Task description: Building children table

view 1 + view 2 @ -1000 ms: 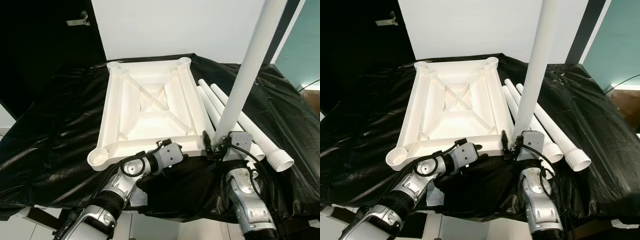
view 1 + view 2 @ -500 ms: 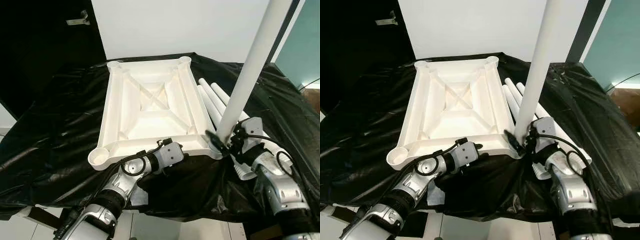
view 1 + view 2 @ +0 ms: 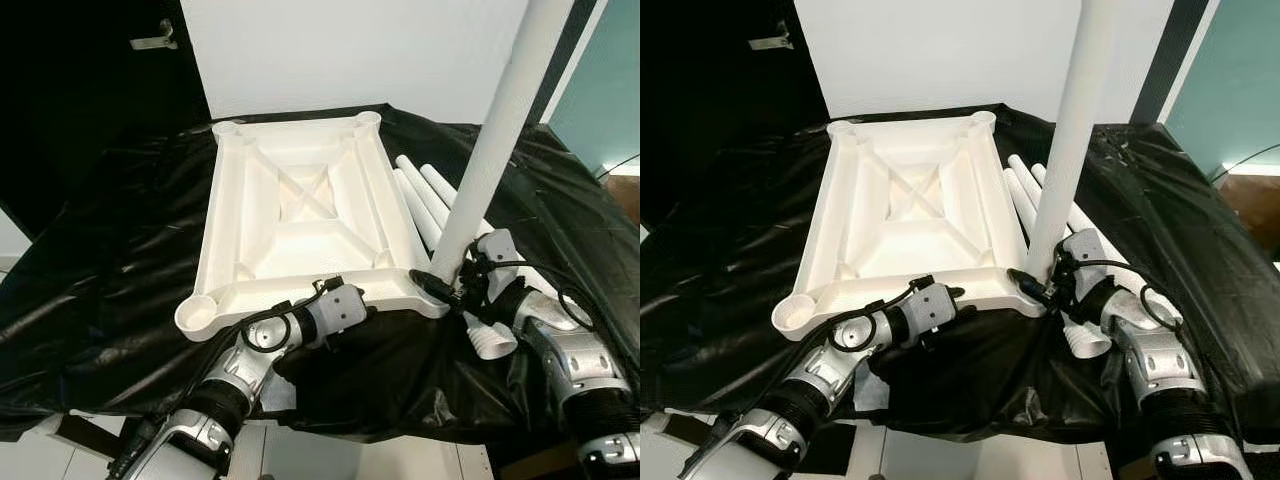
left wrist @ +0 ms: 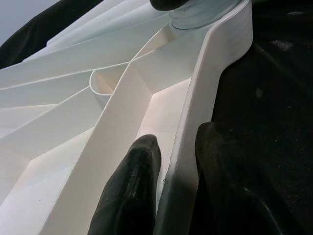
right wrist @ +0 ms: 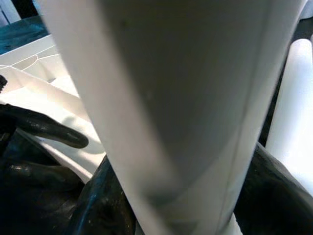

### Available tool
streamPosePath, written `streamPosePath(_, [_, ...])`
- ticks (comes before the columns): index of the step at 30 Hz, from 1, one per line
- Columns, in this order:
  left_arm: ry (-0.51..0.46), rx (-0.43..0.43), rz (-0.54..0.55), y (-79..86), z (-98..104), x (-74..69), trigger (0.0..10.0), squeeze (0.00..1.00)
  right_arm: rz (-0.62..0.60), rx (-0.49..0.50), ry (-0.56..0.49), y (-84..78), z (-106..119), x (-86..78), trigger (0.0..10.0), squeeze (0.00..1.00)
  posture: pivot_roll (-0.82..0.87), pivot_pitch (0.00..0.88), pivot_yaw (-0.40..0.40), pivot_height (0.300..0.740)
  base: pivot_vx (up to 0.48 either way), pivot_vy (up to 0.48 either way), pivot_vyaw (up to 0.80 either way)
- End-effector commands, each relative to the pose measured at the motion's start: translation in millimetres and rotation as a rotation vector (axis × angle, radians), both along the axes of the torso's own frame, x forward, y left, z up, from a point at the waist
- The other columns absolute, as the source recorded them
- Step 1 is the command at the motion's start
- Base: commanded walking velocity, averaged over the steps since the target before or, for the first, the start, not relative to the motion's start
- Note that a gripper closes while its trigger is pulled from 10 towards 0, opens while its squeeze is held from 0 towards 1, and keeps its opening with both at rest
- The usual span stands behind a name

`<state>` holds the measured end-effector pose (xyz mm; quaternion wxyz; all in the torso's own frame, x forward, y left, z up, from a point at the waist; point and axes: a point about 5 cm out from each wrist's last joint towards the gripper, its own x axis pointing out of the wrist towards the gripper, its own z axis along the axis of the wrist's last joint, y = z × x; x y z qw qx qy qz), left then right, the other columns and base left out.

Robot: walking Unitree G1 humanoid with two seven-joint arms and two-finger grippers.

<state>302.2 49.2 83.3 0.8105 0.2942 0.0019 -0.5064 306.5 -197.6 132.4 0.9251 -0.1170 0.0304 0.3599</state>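
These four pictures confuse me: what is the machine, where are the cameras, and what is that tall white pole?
It is a humanoid robot assembling a child's table. Two pictures come from cameras in its head, looking down; the other two sit on its wrists. On the black sheet lies the white tabletop, upside down. The left claw pinches the tabletop's near edge to steady it. The right claw grips a white table leg, standing upright at the near right corner socket. Spare legs lie beside it.
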Motion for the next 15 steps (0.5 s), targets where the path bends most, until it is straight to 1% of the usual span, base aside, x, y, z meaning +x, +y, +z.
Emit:
streamPosePath(1, [0.143, 0.105, 0.047, 14.6, -37.6, -14.0, 10.0, 0.0, 0.025, -0.016, 0.0, -0.8, 1.5, -0.4, 0.0, 0.0, -0.03, 0.029, -0.004, 0.74, 0.0, 0.0, 0.0])
streamPosePath(5, [0.144, 0.105, 0.047, 14.3, -38.2, -14.5, 10.0, 0.0, 0.026, 0.003, 0.026, 0.1, -3.5, -4.5, 0.0, 0.0, -0.03, 0.029, -0.003, 0.74, 0.0, 0.0, 0.0])
streamPosePath(6, [0.144, 0.105, 0.046, 13.8, -38.7, -14.9, 10.0, 0.0, -0.01, 0.04, 0.034, 4.0, -8.3, -8.7, 0.0, 0.0, -0.03, 0.027, -0.006, 0.74, 0.0, 0.0, 0.0])
streamPosePath(7, [0.144, 0.105, 0.046, 13.8, -38.7, -14.9, 10.0, 0.0, -0.01, 0.04, 0.034, 4.0, -8.3, -8.7, 0.0, 0.0, -0.03, 0.027, -0.006, 0.74, 0.0, 0.0, 0.0])
streamPosePath(8, [0.145, 0.105, 0.045, 13.3, -38.9, -15.1, 10.0, 0.0, -0.073, 0.075, 0.018, 7.7, -11.4, -11.6, 0.0, 0.0, -0.03, 0.026, -0.009, 0.74, 0.0, 0.0, 0.0])
streamPosePath(9, [0.144, 0.104, 0.046, 12.9, -38.9, -15.1, 10.0, 0.0, -0.182, 0.114, -0.021, 9.7, -13.4, -13.1, 0.0, 0.0, -0.02, 0.027, -0.015, 0.74, 0.0, 0.0, 0.0])
streamPosePath(11, [0.144, 0.104, 0.046, 12.9, -38.9, -15.1, 10.0, 0.0, -0.182, 0.114, -0.021, 9.7, -13.4, -13.1, 0.0, 0.0, -0.02, 0.027, -0.015, 0.74, 0.0, 0.0, 0.0])
streamPosePath(12, [0.144, 0.101, 0.053, 13.1, -38.8, -14.6, 10.0, 0.0, -0.374, 0.182, -0.075, 12.2, -16.6, -19.2, 0.0, 0.0, -0.01, 0.029, -0.019, 0.74, 0.0, 0.0, 0.0])
streamPosePath(13, [0.146, 0.1, 0.057, 13.7, -39.4, -15.2, 10.0, 0.0, -0.561, 0.246, -0.098, 17.1, -22.0, -29.4, 0.0, 0.0, -0.01, 0.031, -0.016, 0.74, 0.0, 0.0, 0.0])
streamPosePath(14, [0.146, 0.1, 0.057, 13.7, -39.4, -15.2, 10.0, 0.0, -0.561, 0.246, -0.098, 17.1, -22.0, -29.4, 0.0, 0.0, -0.01, 0.031, -0.016, 0.74, 0.0, 0.0, 0.0])
streamPosePath(15, [0.15, 0.1, 0.057, 14.8, -40.6, -16.7, 10.0, 0.0, -0.776, 0.308, -0.104, 21.4, -27.3, -42.7, 0.0, 0.0, -0.02, 0.032, -0.011, 0.74, 0.0, 0.0, 0.0])
